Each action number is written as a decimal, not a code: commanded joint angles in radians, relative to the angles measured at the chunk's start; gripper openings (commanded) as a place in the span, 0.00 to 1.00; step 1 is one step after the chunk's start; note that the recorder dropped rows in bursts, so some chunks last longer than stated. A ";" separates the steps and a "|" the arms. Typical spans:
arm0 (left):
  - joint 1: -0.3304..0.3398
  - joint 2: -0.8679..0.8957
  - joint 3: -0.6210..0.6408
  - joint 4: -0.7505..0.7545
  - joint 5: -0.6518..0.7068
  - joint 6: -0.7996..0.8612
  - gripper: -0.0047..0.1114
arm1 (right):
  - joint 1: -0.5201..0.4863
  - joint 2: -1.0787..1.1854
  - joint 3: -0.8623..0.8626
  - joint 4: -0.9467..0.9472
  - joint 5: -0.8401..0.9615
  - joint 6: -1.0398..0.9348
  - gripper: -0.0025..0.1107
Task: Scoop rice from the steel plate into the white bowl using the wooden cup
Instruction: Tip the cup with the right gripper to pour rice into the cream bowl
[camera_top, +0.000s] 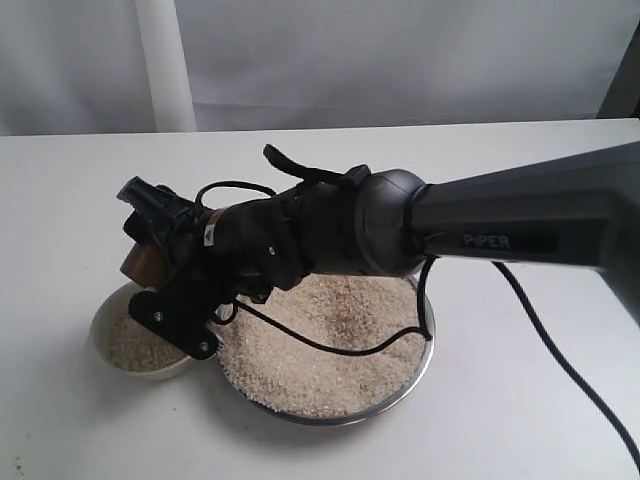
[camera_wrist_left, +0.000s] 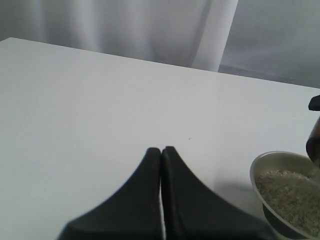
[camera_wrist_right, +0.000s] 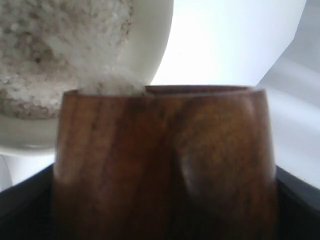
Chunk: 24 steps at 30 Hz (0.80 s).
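**Exterior view.** The right gripper (camera_top: 150, 232) is reaching across from the right and clasping the wooden cup (camera_top: 139, 263), which is hanging tilted above the far rim of the white bowl (camera_top: 100, 325). The bowl is sitting on the white table (camera_top: 520, 430), just beside the left edge of the steel plate (camera_top: 428, 345). The rice (camera_top: 330, 340) is covering the plate in a broad layer, and more grains are lying in the bowl.

**Left wrist view.** The left gripper (camera_wrist_left: 161, 150) is hovering over bare table (camera_wrist_left: 100, 100). Its two dark fingers (camera_wrist_left: 145, 200) are pressing flat against each other, with nothing between them. The white bowl (camera_wrist_left: 260, 172), part-filled with rice (camera_wrist_left: 290, 195), is showing at the picture's corner, apart from the gripper.

**Right wrist view.** The wooden cup (camera_wrist_right: 165, 160) is filling the picture, with black fingers (camera_wrist_right: 300, 205) gripping it from both sides. Pale grains (camera_wrist_right: 107, 86) are showing at its rim. Beyond it, the white bowl (camera_wrist_right: 150, 45) is holding rice (camera_wrist_right: 50, 50).
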 joint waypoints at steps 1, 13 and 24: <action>-0.003 -0.002 -0.004 -0.006 -0.006 -0.001 0.04 | 0.004 -0.003 -0.013 -0.042 -0.020 -0.003 0.02; -0.003 -0.002 -0.004 -0.006 -0.006 -0.001 0.04 | 0.024 -0.003 -0.013 -0.126 -0.020 -0.003 0.02; -0.003 -0.002 -0.004 -0.006 -0.006 -0.001 0.04 | 0.039 -0.003 -0.013 -0.177 -0.020 -0.001 0.02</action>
